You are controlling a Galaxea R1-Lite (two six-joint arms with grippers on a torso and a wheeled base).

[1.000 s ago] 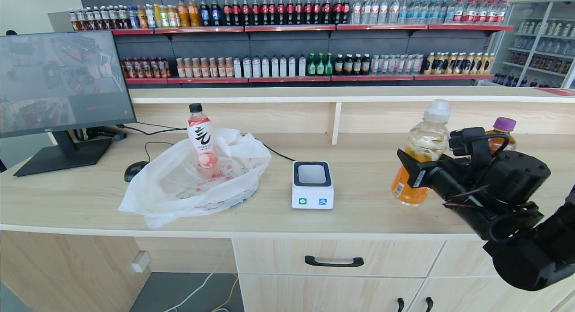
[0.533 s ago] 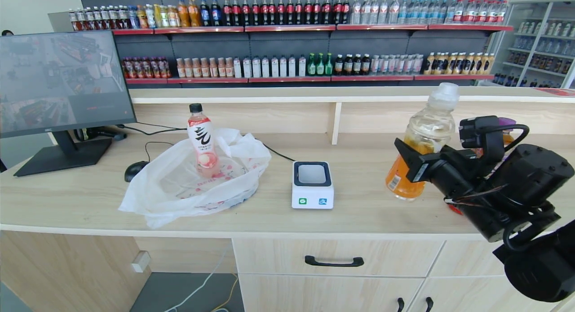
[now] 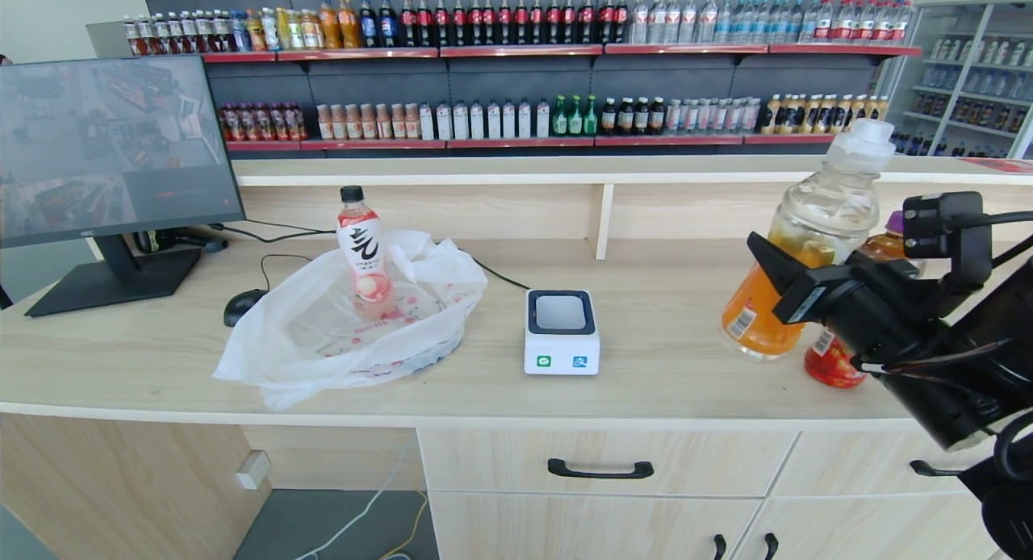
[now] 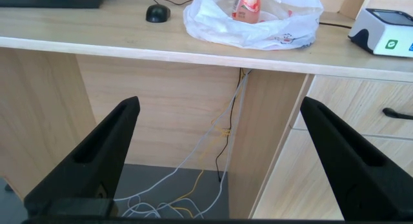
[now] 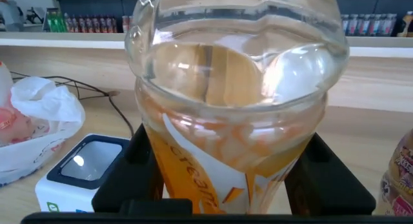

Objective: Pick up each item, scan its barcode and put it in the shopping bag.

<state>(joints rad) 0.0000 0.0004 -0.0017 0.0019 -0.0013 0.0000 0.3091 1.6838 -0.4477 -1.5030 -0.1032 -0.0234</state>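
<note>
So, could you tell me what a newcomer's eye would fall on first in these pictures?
The big orange drink bottle stands out, tilted in the right claw at the right end of the counter. At the left, a white shopping bag lies open with a pink bottle upright in it, and a small white scanner sits between the two.

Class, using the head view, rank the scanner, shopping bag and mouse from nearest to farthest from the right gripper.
From the right gripper holding the orange bottle:
1. scanner, mid-counter.
2. shopping bag, left of it.
3. mouse, farthest left.
</note>
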